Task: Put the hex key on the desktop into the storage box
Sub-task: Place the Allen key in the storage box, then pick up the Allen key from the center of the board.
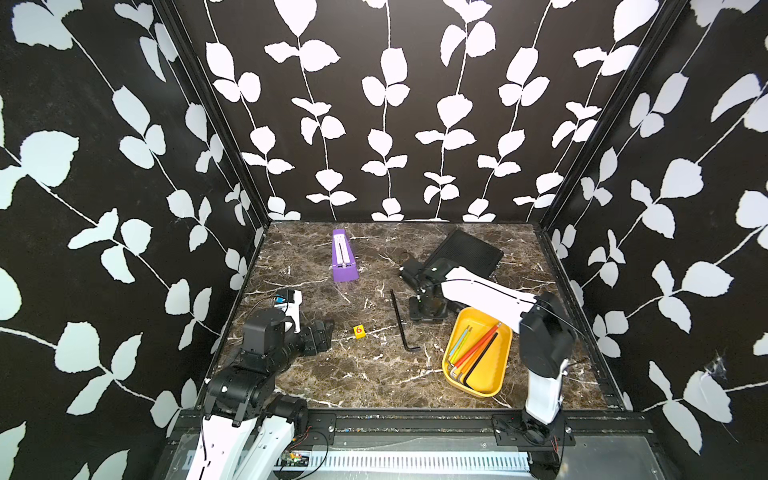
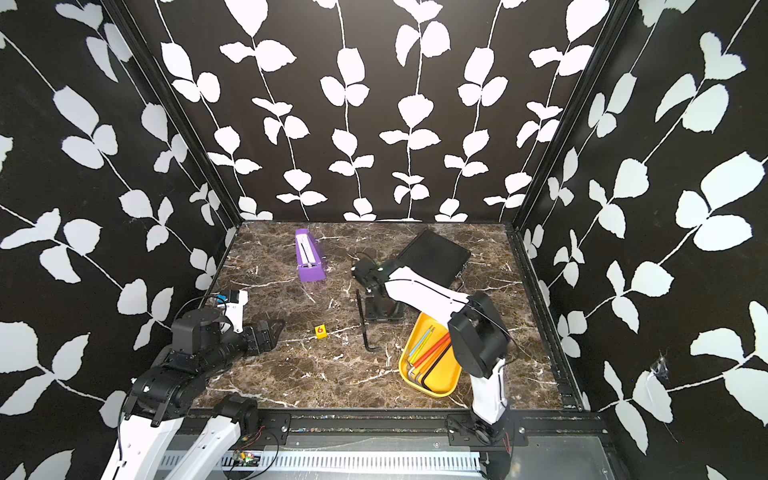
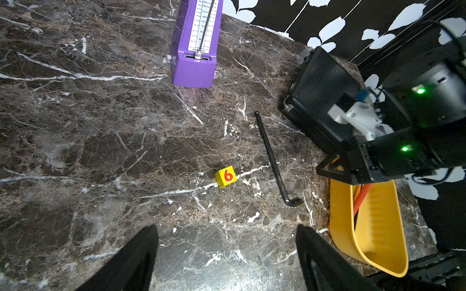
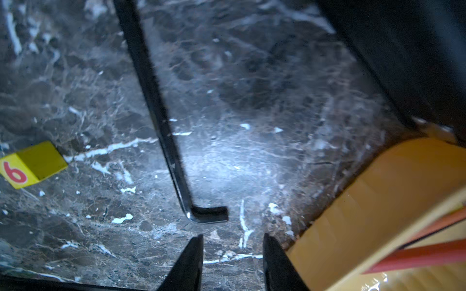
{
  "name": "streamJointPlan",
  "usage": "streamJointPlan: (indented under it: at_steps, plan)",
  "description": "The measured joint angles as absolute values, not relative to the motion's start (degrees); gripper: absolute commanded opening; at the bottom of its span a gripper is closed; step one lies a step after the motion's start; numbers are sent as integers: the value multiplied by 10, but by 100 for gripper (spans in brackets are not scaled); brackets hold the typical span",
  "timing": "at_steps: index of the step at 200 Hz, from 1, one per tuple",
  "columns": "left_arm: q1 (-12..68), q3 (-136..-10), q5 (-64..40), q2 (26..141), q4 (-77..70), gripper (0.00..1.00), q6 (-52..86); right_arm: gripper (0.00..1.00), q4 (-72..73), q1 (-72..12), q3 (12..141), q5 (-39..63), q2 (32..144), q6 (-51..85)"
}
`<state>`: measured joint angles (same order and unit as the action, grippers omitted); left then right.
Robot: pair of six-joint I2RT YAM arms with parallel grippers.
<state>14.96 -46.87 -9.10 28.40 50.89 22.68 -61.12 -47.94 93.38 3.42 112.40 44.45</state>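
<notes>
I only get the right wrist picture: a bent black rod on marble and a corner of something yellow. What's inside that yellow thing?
Observer: In both top views the storage box holds several hex keys: green, orange and one black.
Operator: And the other arm, is it busy?
Observer: No. The left gripper is open and empty, over the left side of the desktop.
Operator: Anything else on the table?
Observer: A purple metronome sits toward the back wall.
</notes>
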Motion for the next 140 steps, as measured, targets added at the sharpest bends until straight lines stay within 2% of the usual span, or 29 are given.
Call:
streamJointPlan:
  at_steps: [87,140]
  plan:
    - [150,-469,-90,284,509,87,227,46,-663,-517,1075,37,1264,370]
    - [150,-469,-90,284,509,86,227,40,-669,-519,1091,39,1313,346]
